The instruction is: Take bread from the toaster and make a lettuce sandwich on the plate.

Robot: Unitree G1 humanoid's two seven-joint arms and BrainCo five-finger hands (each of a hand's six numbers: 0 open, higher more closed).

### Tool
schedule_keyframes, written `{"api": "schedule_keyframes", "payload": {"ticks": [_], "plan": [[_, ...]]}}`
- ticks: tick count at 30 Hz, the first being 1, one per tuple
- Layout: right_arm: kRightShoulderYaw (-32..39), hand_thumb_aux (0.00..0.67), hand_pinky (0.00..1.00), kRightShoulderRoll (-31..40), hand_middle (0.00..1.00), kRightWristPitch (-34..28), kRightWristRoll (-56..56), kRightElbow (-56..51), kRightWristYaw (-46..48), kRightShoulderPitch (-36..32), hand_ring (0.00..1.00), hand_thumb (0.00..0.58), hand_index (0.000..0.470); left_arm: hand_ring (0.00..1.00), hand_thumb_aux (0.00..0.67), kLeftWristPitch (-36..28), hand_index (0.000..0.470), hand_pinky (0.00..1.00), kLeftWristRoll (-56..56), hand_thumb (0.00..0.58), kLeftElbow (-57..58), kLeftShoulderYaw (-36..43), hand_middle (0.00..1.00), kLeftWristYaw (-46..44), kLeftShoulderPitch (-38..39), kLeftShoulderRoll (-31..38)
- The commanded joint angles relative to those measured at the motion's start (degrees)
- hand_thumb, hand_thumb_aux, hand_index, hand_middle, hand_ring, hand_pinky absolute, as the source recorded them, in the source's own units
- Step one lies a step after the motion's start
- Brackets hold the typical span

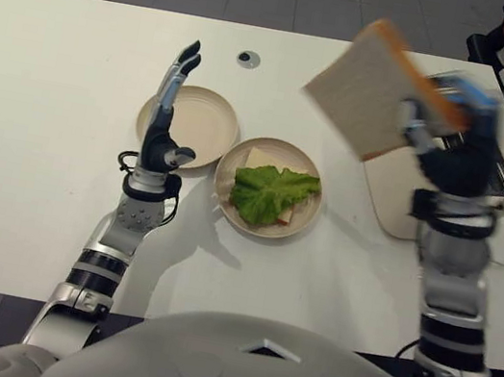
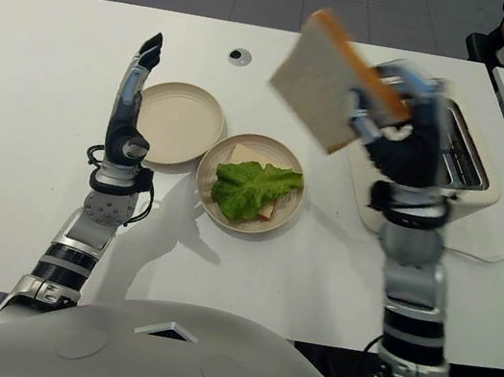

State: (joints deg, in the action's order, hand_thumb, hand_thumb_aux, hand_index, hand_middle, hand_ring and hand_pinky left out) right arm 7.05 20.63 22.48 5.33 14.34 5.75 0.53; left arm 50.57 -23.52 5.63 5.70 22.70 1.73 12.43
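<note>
Right now the right hand [image 2: 404, 145] is raised above the white table [image 1: 50, 114], up and to the right of the lettuce plate [image 1: 262, 231], with its fingers curled around one edge of a slice of bread [image 2: 323, 76]. The slice is clear of every surface, tilted, with its broad pale face turned toward the plate and its brown crust along the upper edge. It hangs higher than the plate and slightly right of it, and it is not touching the plate.

On that plate lies a leaf of green lettuce [image 1: 273, 192], which covers most of another slice of bread [image 1: 263, 158]. A pale corner of that slice shows at the far side of the leaf. The toaster [image 2: 467, 160], white with dark slots on top, stands to the right of the lettuce plate, partly behind the right hand. It rests on the table, and its rounded edge comes near the plate's right rim.

Just beside the lettuce plate on the left, and a little farther back, sits a second beige plate [image 1: 196, 118] with nothing on it; the two rims almost meet. The left hand [image 1: 166, 120] stands upright to the left of the lettuce plate, at the near left edge of that bare plate, with fingers straight, pointing up and holding nothing. A small dark round fitting [image 1: 247, 57] is set in the tabletop well behind the lettuce plate.
</note>
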Motion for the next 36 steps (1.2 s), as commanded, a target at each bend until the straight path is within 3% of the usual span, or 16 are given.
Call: {"api": "schedule_keyframes", "payload": {"ticks": [1, 7, 11, 13, 14, 15, 16, 19, 20, 25, 26, 27, 28, 29, 30, 36], "plan": [[4.0, 0.67, 1.0, 0.5, 1.0, -5.4, -7.4, -13.1, 13.0, -2.3, 1.0, 0.58, 0.47, 0.0, 0.0, 1.5, 0.0, 0.0, -1.0, 0.0, -2.5, -0.4, 0.0, -2.9, 1.8, 1.2], [7.2, 0.67, 1.0, 1.6, 1.0, -0.3, 4.3, -37.3, 13.1, -11.0, 1.0, 0.58, 0.47, 0.0, 0.0, 0.9, 0.0, 0.0, -10.9, 0.0, 3.4, 8.3, 0.0, -12.0, 1.2, 4.1], [7.1, 0.67, 1.0, 1.2, 1.0, 3.6, 9.7, -40.0, 8.0, -12.2, 1.0, 0.58, 0.47, 0.0, 0.005, -3.6, 0.004, 0.0, -20.8, 0.009, 14.9, 16.7, 0.0, -17.8, -1.5, 6.5], [8.2, 0.67, 1.0, 1.0, 1.0, 4.3, 12.2, -40.0, 6.7, -11.7, 1.0, 0.58, 0.47, 0.0, 0.139, -6.1, 0.098, 0.0, -24.6, 0.216, 20.9, 20.6, 0.0, -19.3, -3.9, 6.9], [8.5, 0.599, 1.0, 0.9, 1.0, 4.5, 13.4, -39.6, 5.8, -11.4, 1.0, 0.573, 0.42, 0.0, 0.202, -7.2, 0.142, 0.0, -25.7, 0.297, 23.4, 22.1, 0.0, -20.0, -4.9, 6.9], [8.5, 0.053, 0.3, 0.7, 0.3, 4.8, 14.3, -39.3, 4.7, -11.2, 0.3, 0.087, 0.037, 0.0, 0.226, -7.9, 0.159, 0.0, -26.3, 0.325, 25.2, 23.5, 0.0, -20.5, -5.5, 7.1], [7.8, 0.0, 0.0, 0.7, 0.0, 4.9, 15.0, -38.7, 3.1, -11.2, 0.0, 0.0, 0.0, 0.0, 0.302, -8.4, 0.212, 0.0, -26.2, 0.405, 26.2, 24.1, 0.0, -20.6, -5.8, 7.4], [-2.5, 0.0, 0.0, 1.3, 0.0, 6.7, 16.6, -33.9, -12.3, -12.7, 0.0, 0.0, 0.0, 0.0, 0.113, -8.4, 0.079, 0.0, -24.3, 0.179, 25.5, 23.7, 0.0, -19.4, -5.5, 9.7], [-6.3, 0.0, 0.0, 0.8, 0.0, 6.9, 16.7, -30.7, -17.2, -12.4, 0.0, 0.0, 0.0, 0.0, 0.0, -7.4, 0.0, 0.0, -23.5, 0.0, 23.9, 22.4, 0.0, -16.9, -5.5, 9.9], [-0.4, 0.0, 0.0, -0.6, 0.0, 10.6, 16.0, -20.4, -12.0, -4.2, 0.0, 0.0, 0.0, 0.0, 0.005, 3.3, 0.004, 0.0, 1.5, 0.009, 9.9, 16.9, 0.0, -10.4, -3.7, 3.5], [1.2, 0.0, 0.35, -0.3, 0.35, 11.2, 13.8, -19.1, -9.3, -2.4, 0.35, 0.0, 0.0, 0.06, 0.005, 4.0, 0.004, 0.06, 10.3, 0.009, 6.7, 18.7, 0.06, -12.9, -2.9, 3.6], [2.5, 0.016, 1.0, 0.0, 1.0, 11.2, 10.7, -17.4, -6.3, -0.7, 1.0, 0.027, 0.011, 0.51, 0.126, 4.0, 0.088, 0.51, 18.1, 0.198, 3.1, 20.5, 0.51, -15.5, -2.0, 4.6], [4.0, 0.339, 1.0, 0.7, 1.0, 11.2, 6.6, -15.7, -2.5, 1.1, 1.0, 0.438, 0.238, 1.0, 0.25, 3.7, 0.175, 1.0, 25.4, 0.352, -1.2, 22.5, 1.0, -18.3, -1.0, 6.6], [5.5, 0.67, 1.0, 1.4, 1.0, 11.1, 2.5, -14.3, 1.3, 2.7, 1.0, 0.58, 0.47, 1.0, 0.518, 3.2, 0.363, 1.0, 31.5, 0.55, -5.3, 23.9, 1.0, -21.1, 0.0, 9.2], [7.2, 0.67, 1.0, 2.5, 1.0, 11.5, -1.3, -12.8, 4.9, 4.4, 1.0, 0.58, 0.47, 1.0, 0.67, 2.8, 0.47, 1.0, 35.6, 0.58, -8.6, 24.4, 1.0, -24.0, 1.2, 12.6], [21.3, 0.67, 1.0, 11.7, 1.0, 17.3, -7.6, -10.5, 26.7, 12.6, 1.0, 0.58, 0.47, 1.0, 0.67, -5.0, 0.47, 1.0, 29.5, 0.58, -1.7, 22.5, 1.0, -41.8, 8.4, 28.7]]}}
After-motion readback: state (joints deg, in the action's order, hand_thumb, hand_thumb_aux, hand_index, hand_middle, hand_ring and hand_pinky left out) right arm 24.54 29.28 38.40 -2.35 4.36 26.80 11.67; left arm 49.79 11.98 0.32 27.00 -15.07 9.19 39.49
